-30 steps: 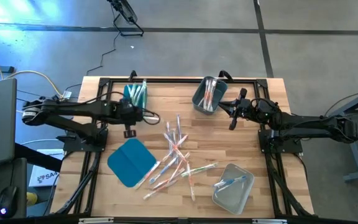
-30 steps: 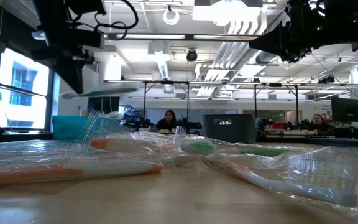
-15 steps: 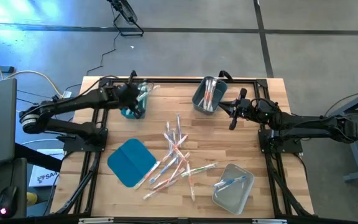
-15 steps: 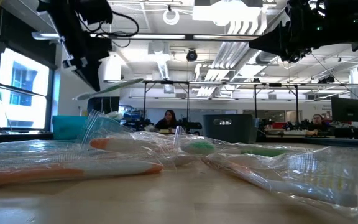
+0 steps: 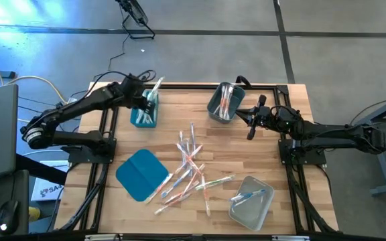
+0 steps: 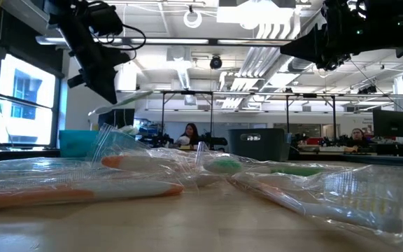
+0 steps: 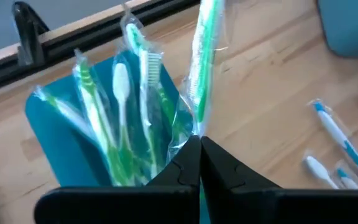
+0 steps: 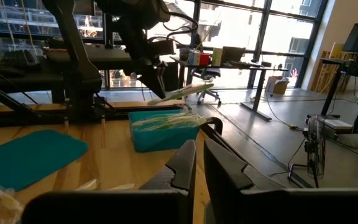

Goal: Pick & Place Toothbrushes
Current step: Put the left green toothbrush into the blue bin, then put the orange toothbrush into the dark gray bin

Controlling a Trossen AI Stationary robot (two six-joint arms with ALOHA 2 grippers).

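Wooden slats form the tabletop [image 5: 260,127], seen from above with a black frame along its edges. Taking the loose pile of wrapped toothbrushes [image 5: 189,167] in the middle of the tabletop as the landmark, nearest the front edge lie a flat teal lid [image 5: 141,174], touching the pile's left fringe, and a clear bin [image 5: 251,201] to the pile's right with a blue-handled toothbrush [image 5: 250,195] inside. In the low view the pile fills the foreground as crinkled clear wrappers with orange and green handles.

Beyond the pile, toward the far edge on the left, stands a teal bin [image 5: 143,114] holding several green toothbrushes [image 7: 120,118]. Directly above this bin hangs the left gripper [image 5: 143,100], its jaws clenched on the wrapper of a green toothbrush [image 7: 202,59] that slants up and away over the bin's rim. In the low view this brush shows as a pale stick angled in the air under the dark arm.

Beyond the pile on the right, at the far edge, sits a grey bin [image 5: 224,104] standing upright at an angle with a few toothbrushes in it. Just to its right waits the right gripper [image 5: 250,127], raised off the wood, jaws nearly together and grasping nothing.

Farther back, the low view shows an open office with ceiling lights, desks and seated people.
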